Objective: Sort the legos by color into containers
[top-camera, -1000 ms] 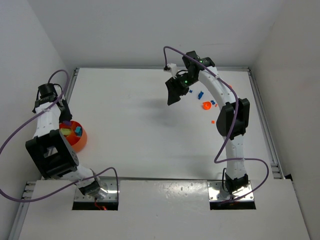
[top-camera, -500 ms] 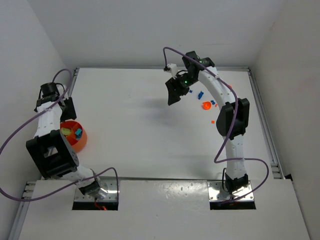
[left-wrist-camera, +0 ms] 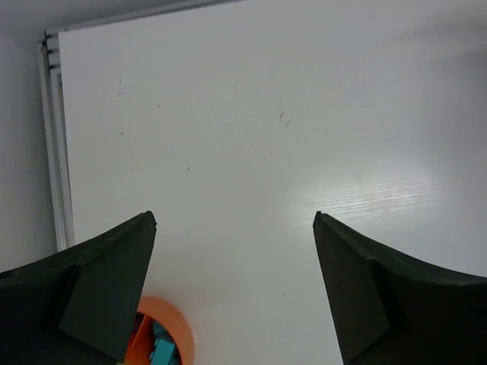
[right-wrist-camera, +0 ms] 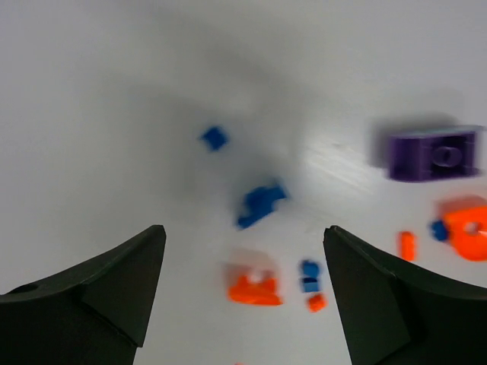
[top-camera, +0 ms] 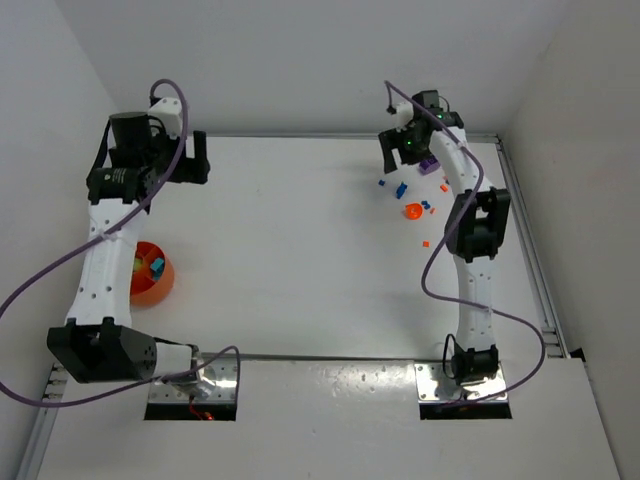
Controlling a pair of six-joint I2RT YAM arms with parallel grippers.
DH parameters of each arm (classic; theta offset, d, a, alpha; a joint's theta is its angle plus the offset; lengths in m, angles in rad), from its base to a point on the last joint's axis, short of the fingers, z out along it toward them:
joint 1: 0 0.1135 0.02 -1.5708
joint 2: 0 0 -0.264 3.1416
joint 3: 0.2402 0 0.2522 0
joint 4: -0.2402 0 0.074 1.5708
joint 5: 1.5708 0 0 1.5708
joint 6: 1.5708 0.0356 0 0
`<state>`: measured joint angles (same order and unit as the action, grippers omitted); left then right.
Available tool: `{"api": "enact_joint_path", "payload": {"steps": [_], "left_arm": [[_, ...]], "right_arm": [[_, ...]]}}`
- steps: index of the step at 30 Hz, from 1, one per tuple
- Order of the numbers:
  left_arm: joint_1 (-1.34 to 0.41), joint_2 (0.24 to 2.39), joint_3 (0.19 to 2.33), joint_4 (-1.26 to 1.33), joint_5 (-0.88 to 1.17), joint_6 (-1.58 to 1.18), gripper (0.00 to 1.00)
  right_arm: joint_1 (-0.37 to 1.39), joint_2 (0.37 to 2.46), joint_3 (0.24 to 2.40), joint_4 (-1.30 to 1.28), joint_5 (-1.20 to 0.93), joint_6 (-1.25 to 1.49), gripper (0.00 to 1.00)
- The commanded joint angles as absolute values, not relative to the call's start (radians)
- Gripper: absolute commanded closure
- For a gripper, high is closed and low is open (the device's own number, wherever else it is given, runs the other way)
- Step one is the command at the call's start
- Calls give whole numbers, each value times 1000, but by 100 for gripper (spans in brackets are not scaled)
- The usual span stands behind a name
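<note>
The orange bowl stands at the left, partly behind my left arm, with cyan and yellow legos in it. In the left wrist view its rim shows by the left finger. My left gripper is open and empty, high over bare table beyond the bowl. Loose legos lie at the far right: blue bits, an orange piece and a purple brick. Above them my right gripper hangs open, holding nothing.
White walls close in the table at the back and on both sides. A metal rail runs along the left edge. A tiny orange bit lies beside the right arm. More small orange and blue bits sit right of the right gripper.
My left gripper has lifted off the bowl, swung back and to the right and opened wide. My right gripper has moved right and back, over the loose legos.
</note>
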<state>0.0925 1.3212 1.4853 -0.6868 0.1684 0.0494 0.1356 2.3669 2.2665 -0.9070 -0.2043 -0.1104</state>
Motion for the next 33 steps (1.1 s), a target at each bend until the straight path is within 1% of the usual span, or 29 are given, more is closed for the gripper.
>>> {"api": "enact_joint_path", "payload": {"steps": [1,2,5,6,9,12,17,21,28,33], "left_arm": [[22,1350,1535,-675,152,37,9],[6,1361,1554,-675,125,37,7],[-40,1400,1583,-675,103,37,6],[-40,1410,1583,-675,94,46,6],[-64,1442,1609,-684,81,46,5],[-75,1453,1620,-693,71,55,5],[-75,1471,1620,-693,61,55,5],[-75,1471,1611,-693,51,55,5],[-75,1471,1601,-693,37,55,4],[-75,1482,1601,-693,46,46,4]], "right_arm": [[78,2420,2353,-770,40,-11,14],[65,2440,2353,-749,82,17,9],[54,2441,2309,-623,112,43,8],[43,2441,2295,-592,85,43,4],[22,2441,2272,-483,51,43,0],[8,2479,2292,-422,17,11,0],[-25,2552,2351,-413,-41,-61,0],[-54,2565,2338,-413,-60,-155,0],[-84,2586,2315,-425,-89,-236,0],[-84,2595,2306,-469,-176,-281,0]]}}
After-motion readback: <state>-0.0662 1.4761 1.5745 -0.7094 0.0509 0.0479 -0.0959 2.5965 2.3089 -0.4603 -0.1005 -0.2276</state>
